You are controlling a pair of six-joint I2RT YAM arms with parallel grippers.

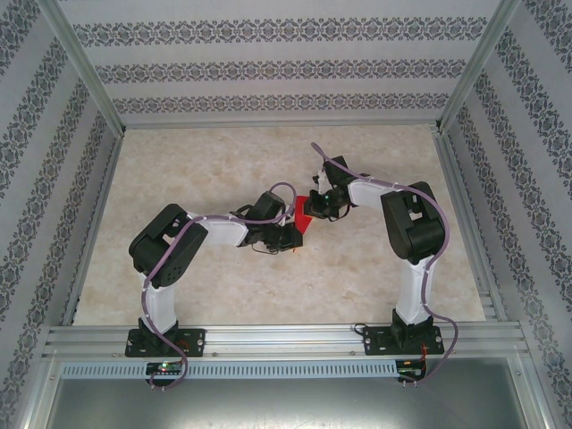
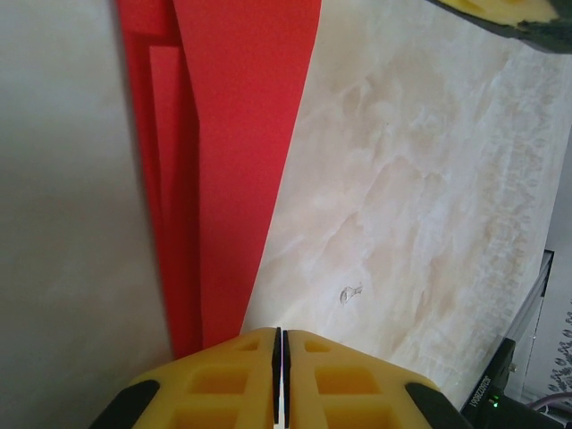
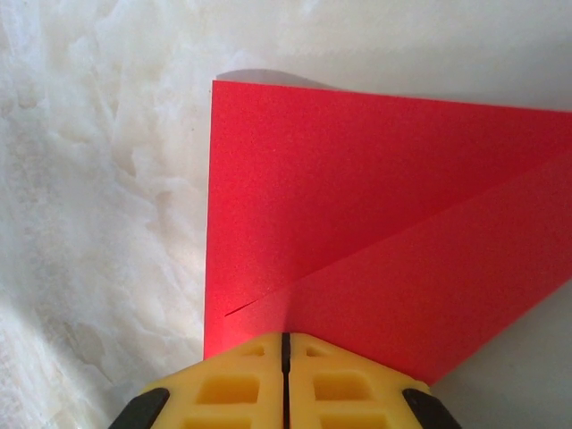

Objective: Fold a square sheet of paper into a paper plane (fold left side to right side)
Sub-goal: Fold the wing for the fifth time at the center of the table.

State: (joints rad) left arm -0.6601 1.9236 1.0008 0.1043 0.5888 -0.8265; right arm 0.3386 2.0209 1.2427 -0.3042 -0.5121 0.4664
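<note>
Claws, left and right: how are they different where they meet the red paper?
The left claw meets a long, narrow, layered end of the red paper, mostly at one finger; the right claw meets a wide part with a slanted fold edge, across both fingers. From above, the left claw sits at the paper's lower left, the right claw at its upper right. Both have yellow fingers, the left's slightly open and the right's shut together.

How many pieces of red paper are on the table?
1: the folded red paper lies between the left claw and the right claw, both at its edges, the left slightly open and the right shut. Part of it may be hidden.
</note>
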